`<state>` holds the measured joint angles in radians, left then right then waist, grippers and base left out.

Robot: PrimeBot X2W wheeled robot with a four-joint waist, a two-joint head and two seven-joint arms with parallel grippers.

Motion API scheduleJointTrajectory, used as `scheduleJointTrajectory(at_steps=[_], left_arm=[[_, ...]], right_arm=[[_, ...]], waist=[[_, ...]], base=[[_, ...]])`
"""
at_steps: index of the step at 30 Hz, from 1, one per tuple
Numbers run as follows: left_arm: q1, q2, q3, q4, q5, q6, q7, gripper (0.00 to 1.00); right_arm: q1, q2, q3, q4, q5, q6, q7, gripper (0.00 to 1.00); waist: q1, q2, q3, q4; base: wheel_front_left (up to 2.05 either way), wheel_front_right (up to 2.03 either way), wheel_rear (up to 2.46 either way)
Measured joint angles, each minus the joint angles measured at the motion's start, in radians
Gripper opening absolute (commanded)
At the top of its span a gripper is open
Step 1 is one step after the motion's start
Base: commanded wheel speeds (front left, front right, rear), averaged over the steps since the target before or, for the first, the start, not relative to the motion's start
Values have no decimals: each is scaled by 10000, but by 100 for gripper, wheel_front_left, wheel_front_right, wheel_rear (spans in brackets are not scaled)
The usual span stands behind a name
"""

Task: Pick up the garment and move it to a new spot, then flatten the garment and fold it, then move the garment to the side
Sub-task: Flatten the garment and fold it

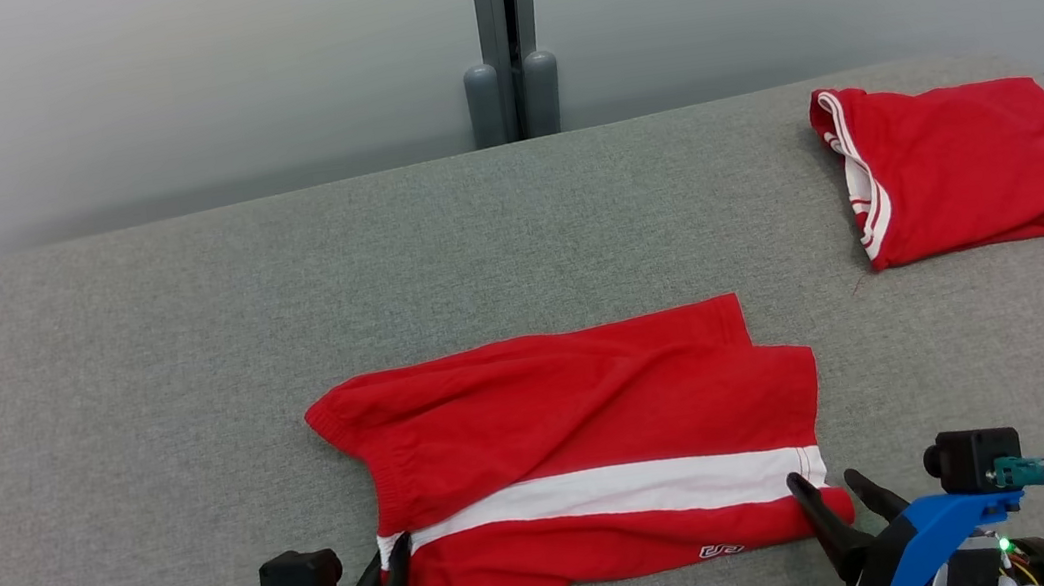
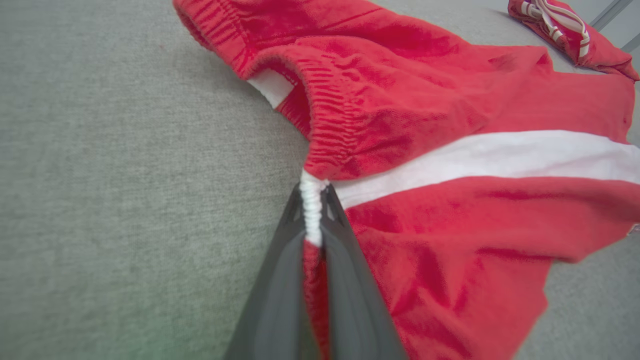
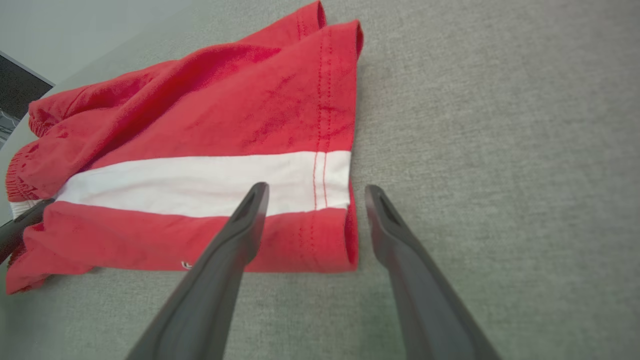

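Note:
The garment is a pair of red shorts with a white side stripe, lying near the front of the grey surface. Its elastic waistband faces left. My left gripper is shut on the waistband where the white stripe ends, with the fabric pinched between its dark fingers. At the leg hem on the right, my right gripper stands open. One finger is over the cloth and the other is over bare surface, so they straddle the hem corner.
A second red garment with white trim lies folded at the back right, also seen as a red bundle from the left wrist. The grey cushioned surface stretches wide to the left. A pale wall with a grey post stands behind it.

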<state>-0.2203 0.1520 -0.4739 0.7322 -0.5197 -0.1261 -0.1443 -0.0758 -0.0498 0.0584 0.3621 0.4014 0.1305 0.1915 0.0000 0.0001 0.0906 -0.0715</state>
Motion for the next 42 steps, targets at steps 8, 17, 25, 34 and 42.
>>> scheduleJointTrajectory(at_steps=[8, 17, 25, 34, 42], left_arm=[[-301, 65, -203, 36, -203, 0, -140, 0], [-401, 171, -290, 167, -456, -36, -265, 0], [-434, 270, -389, 245, -650, -36, -337, 0], [-541, 374, -554, 215, -777, -36, -349, 0], [-534, 234, -581, -324, -1739, -36, -529, 0]], right_arm=[[-1123, 8, 439, 1273, 92, 2, -2, 100], [-1601, 6, 794, 1797, 23, 0, -336, 100], [-1350, 10, 1239, 1112, 146, 2, -84, 100], [-1419, 8, 1323, 1064, 140, 2, 184, 93], [-1535, 8, 1141, 671, -36, 0, -180, 0]], waist=[[0, 0, 336, 26], [0, 0, 335, 7], [-1, 0, 265, -88], [0, 0, 408, -124], [0, 0, 218, 160]], base=[[0, 0, 0], [0, 0, 0], [0, 0, 0], [0, 0, 0], [0, 0, 0]])
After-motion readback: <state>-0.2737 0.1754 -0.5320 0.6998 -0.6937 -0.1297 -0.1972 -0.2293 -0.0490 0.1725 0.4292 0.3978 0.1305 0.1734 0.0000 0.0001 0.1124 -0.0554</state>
